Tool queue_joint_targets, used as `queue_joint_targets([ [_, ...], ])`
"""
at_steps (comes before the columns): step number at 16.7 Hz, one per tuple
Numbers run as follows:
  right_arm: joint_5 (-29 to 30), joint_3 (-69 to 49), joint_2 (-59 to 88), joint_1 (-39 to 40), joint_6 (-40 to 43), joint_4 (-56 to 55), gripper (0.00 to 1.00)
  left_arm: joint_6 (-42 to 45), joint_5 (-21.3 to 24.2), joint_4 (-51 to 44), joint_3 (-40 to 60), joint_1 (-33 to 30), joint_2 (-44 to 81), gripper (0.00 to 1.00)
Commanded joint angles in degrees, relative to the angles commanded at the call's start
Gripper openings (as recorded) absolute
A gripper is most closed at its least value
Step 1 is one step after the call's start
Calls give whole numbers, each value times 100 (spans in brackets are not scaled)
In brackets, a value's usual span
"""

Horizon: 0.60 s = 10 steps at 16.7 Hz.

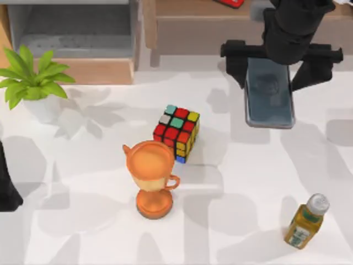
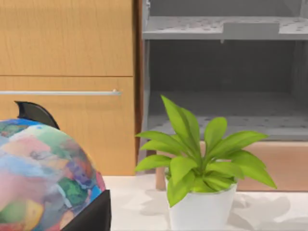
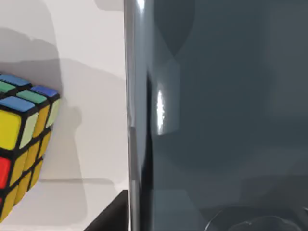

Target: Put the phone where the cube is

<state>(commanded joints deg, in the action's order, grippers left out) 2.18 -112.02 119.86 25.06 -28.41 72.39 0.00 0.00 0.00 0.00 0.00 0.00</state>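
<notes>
The phone (image 1: 269,95), a glossy dark slab with a thin grey rim, is held up off the white table at the back right. My right gripper (image 1: 271,70) grips it near its far end, one finger on each side of the slab's long edges. In the right wrist view the phone (image 3: 216,120) looms close, with the cube (image 3: 24,139) beside it. The cube (image 1: 176,132), black-framed with red, teal, yellow and orange stickers, stands near the table's middle, left of the phone.
An orange trophy cup (image 1: 154,178) stands just in front of the cube. A juice bottle (image 1: 306,222) is at the front right and a potted plant (image 1: 33,83) at the back left. My left arm (image 1: 6,187) is parked at the left edge; its wrist view shows a globe (image 2: 43,178).
</notes>
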Motion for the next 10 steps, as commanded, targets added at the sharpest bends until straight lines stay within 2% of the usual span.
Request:
queue_joint_targets([
  [10, -66, 131, -98, 30, 28, -451, 0, 0, 0, 0, 0, 0, 0, 100],
])
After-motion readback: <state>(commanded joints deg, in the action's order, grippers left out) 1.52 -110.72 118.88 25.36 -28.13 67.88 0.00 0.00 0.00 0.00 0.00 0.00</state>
